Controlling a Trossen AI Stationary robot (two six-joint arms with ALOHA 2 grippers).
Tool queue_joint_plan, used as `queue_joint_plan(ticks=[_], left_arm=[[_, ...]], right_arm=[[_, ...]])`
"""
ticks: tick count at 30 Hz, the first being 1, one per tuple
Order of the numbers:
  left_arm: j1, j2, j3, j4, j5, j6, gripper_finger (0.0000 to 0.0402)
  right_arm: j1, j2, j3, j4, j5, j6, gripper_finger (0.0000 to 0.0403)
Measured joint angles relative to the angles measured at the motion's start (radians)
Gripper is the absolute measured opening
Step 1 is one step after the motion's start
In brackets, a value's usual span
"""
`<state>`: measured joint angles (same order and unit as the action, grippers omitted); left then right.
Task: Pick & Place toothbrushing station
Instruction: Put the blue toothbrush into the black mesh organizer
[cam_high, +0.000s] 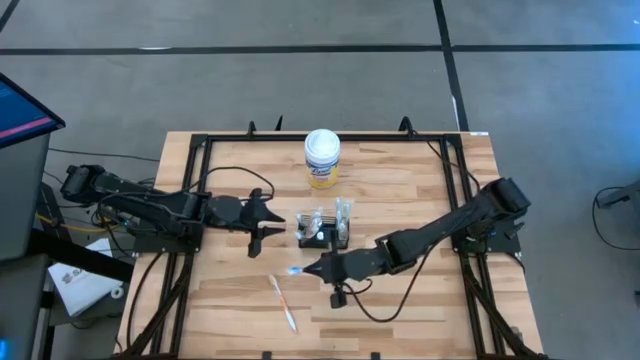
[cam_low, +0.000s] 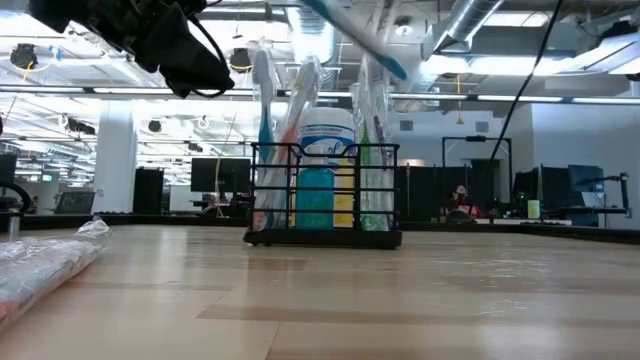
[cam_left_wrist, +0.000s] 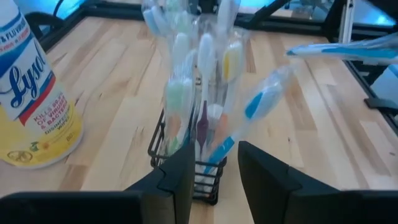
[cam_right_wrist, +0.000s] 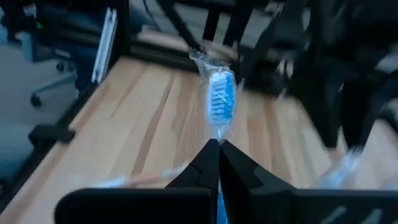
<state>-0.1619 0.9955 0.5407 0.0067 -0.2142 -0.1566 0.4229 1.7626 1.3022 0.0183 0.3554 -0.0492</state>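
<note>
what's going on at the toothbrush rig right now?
The right gripper is shut on a wrapped blue toothbrush, held above the table just in front of the black wire-mesh holder, which already stands full of wrapped brushes. The left gripper is open, empty, and pointed at the holder from its left side. One more wrapped toothbrush lies loose on the table. A white canister with a yellow label stands behind the holder.

Light wooden table (cam_high: 400, 300), black mesh holder (cam_high: 325, 236), white canister (cam_high: 322, 158), wrapped toothbrush (cam_high: 282, 302) lying flat
</note>
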Motion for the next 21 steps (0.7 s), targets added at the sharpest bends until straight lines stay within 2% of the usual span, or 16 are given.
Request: queue_joint_plan(ticks=[7,21], left_arm=[[-0.011,0.000,0.000,0.064,-0.004,0.039,0.0117],[-0.065,0.000,0.000,0.324,0.000,0.215,0.0117]], right_arm=[[-0.024,-0.013,0.000,0.153,0.012,-0.068,0.0000],[-0.079,-0.026,0.000,0.381,0.009,-0.145,0.0000]])
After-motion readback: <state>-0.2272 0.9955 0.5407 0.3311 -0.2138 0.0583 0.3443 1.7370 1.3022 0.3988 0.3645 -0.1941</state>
